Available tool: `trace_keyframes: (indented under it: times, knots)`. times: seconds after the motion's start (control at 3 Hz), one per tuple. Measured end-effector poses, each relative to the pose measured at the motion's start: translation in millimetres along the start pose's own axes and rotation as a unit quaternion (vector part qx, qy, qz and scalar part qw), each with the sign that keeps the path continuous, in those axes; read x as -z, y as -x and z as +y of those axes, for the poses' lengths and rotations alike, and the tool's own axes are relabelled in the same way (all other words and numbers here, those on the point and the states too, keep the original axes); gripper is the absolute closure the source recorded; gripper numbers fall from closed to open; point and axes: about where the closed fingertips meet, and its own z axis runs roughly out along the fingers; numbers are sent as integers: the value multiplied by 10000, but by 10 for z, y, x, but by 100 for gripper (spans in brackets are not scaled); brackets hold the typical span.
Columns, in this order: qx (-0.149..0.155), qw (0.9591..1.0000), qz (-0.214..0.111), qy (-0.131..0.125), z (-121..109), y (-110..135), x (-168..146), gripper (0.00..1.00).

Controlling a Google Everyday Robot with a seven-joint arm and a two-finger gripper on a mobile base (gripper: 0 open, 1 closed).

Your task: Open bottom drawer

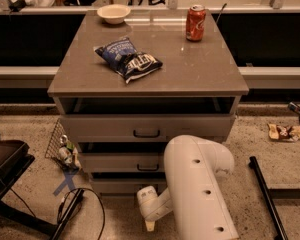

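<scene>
bottom drawer: grey-beige front
hand: cream-white, low in front of bottom drawer
table: grey-brown top
chip bag: dark blue, white lettering
can: red
bowl: cream
floor mark: probably blue tape
</scene>
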Motion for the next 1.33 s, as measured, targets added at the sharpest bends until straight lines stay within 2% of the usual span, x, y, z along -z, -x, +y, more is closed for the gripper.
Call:
trace_keyframes:
  times: [0.67, 1.0, 1.33]
  knots:
    - [221, 9992, 322, 42, -84, -4, -198, 0]
    - [257, 9990, 362, 110, -84, 7, -292, 18]
    - [258, 9989, 367, 120, -76, 4, -302, 41]
